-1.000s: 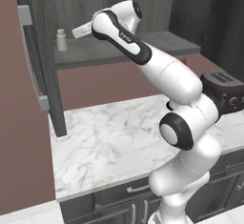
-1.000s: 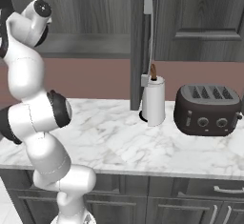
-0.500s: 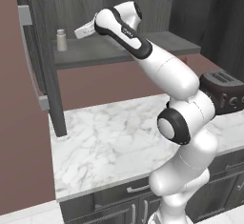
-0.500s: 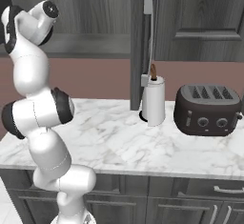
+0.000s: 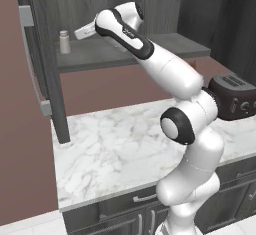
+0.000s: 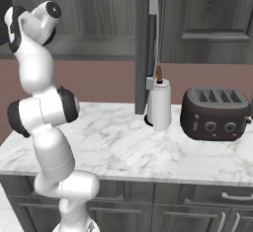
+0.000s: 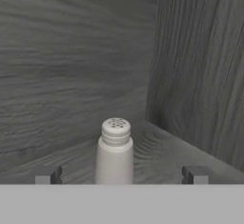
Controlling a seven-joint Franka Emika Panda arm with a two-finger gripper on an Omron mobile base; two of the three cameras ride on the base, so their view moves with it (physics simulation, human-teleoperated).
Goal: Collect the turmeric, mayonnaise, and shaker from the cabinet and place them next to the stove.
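Observation:
The shaker [image 5: 64, 41], small and pale grey-white with a rounded perforated cap, stands upright on the shelf of the open dark grey cabinet [image 5: 130, 51], near its left end. My gripper [image 5: 80, 33] is inside the cabinet just right of the shaker, not touching it. In the hand view the shaker [image 7: 114, 151] stands centred a little ahead of the open gripper [image 7: 121, 174], in the cabinet's [image 7: 71, 51] back corner. One fingertip [image 7: 47, 174] shows on each side of it with wide gaps. The turmeric, mayonnaise and stove are out of view.
The cabinet door [image 5: 35, 64] hangs open at the left with its pale bar handle. Below lies a marble counter [image 5: 115, 149] with a dark toaster [image 6: 215, 112] and a paper towel roll [image 6: 159, 105] on it. Drawers run under the counter edge.
The arm's upper links have shifted slightly while the hand stays by the shaker. The shaker has not moved and the jaws have stayed open.

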